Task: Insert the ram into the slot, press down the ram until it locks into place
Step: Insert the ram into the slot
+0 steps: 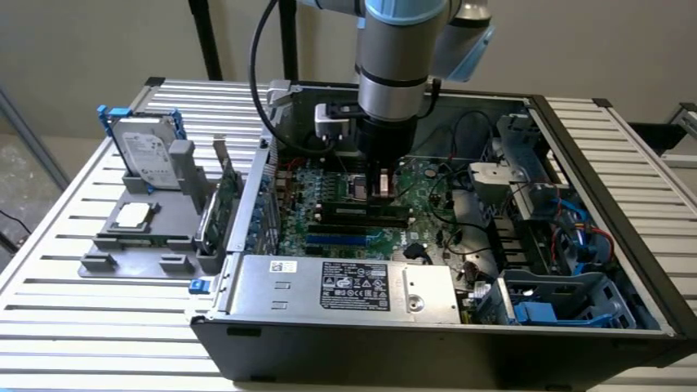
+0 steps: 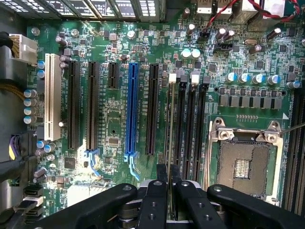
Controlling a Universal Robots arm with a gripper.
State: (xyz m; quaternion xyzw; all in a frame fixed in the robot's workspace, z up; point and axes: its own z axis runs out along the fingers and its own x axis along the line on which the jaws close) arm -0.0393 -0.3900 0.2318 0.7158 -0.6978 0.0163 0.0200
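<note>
Black fingers: your gripper (image 2: 169,180) has its fingers (image 2: 157,195) drawn in tight on the ram (image 2: 170,129). They pinch it across its flat faces, so the stick cannot tip or twist.
Ram: you see it edge-on in the wrist view, a thin pale line running away from the pads and straight along the slot (image 2: 173,102). That alignment is what lets its lower edge meet the groove evenly.
Seating: you cannot tell from either view whether the edge is in the groove or just above it. I judge the insertion under way and the lock not confirmed.
Slot: it is the outermost of the parallel black memory sockets, on the side towards the blue socket (image 2: 132,109). Its white end clip (image 2: 172,76) sits at the far end of the stick.
Neighbours: the other memory sockets (image 2: 191,124) lie just beside it, empty, between the ram and the processor socket (image 2: 243,167).
Arm: in the exterior view the arm (image 1: 397,73) comes straight down into the open computer case (image 1: 436,343), so any push goes vertically onto the motherboard (image 1: 299,237).
Beyond: on the slatted table (image 1: 65,318), to the exterior view's left of the case, a grey tray (image 1: 120,245) carries a hard drive (image 1: 147,151), well apart from the work.
</note>
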